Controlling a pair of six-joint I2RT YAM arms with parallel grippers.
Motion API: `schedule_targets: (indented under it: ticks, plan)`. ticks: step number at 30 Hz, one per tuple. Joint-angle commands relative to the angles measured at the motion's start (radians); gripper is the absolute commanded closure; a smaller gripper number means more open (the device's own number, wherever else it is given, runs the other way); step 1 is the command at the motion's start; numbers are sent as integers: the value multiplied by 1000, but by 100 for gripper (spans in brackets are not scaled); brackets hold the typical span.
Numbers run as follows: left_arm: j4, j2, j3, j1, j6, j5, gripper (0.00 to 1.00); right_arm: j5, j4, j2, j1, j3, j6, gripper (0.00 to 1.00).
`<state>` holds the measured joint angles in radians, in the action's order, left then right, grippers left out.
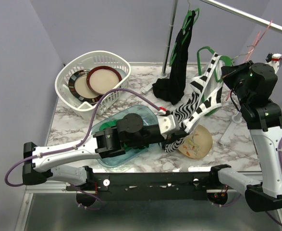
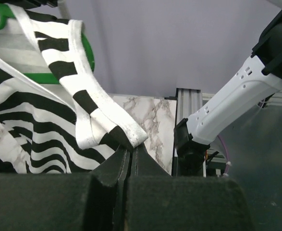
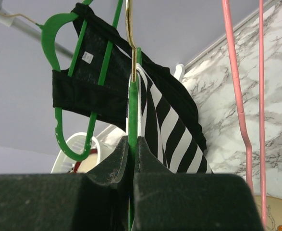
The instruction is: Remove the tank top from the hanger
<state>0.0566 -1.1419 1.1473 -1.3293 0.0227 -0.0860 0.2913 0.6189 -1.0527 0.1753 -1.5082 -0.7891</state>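
Left gripper (image 2: 132, 150): clenched on a folded strap edge of the tank top (image 1: 198, 101), high over the middle of the marble table (image 1: 145, 79).
White basket (image 1: 64, 79): far left, holding two round plates (image 1: 104, 79).
Blue translucent tub (image 1: 131, 118): on the table, under the left arm.
Black garment (image 1: 177, 72): hung from the rail (image 1: 246, 15), its hem touching the table.
Tank top: black-and-white striped, stretched slantwise from the left gripper up to the green hanger (image 3: 132, 96), with its upper part on that hanger.
Tan plate (image 1: 198, 142): beneath the tank top's lower end.
Right gripper (image 3: 132, 140): clenched on the green hanger's neck, raised at right.
Pink hanger (image 3: 237, 96): just beside it.
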Motion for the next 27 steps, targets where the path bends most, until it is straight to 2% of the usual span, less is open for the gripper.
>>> schedule_targets:
  ticks: [1, 4, 8, 12, 13, 15, 17, 18, 21, 23, 27]
  plan:
    - [-107, -96, 120, -16, -41, -66, 100, 115, -82, -4, -11, -18, -48, 99]
    - [-124, -113, 108, -37, -76, -44, 100, 163, -35, -33, -10, -66, -53, 99]
    - [-90, -108, 83, -51, -87, -9, 100, 166, -74, -32, -10, -34, -45, 99]
    - [-149, -130, 100, -54, -96, 11, 99, 155, -73, -38, -11, -40, -42, 99]
    - [-155, -130, 101, -54, -96, 28, 79, 145, -79, -32, -10, -38, -29, 99]
    - [-158, -121, 97, -54, -98, 75, 64, 114, -87, -20, -10, -32, -25, 99]
    - [-150, -113, 92, -56, -107, 109, 43, 89, -91, 3, -11, -35, -24, 99]
    - [-149, -108, 95, -56, -121, 147, 37, 62, -93, 11, -11, -35, -28, 99]
    - [-121, -105, 114, -56, -159, 193, 30, -13, -93, 36, -11, -32, -56, 99]
    - [-101, -114, 130, -56, -200, 215, 21, -47, -90, 48, -11, -32, -82, 99]
    - [-98, -197, 221, -54, -260, 275, 16, -89, -85, 65, -10, -38, -108, 99]
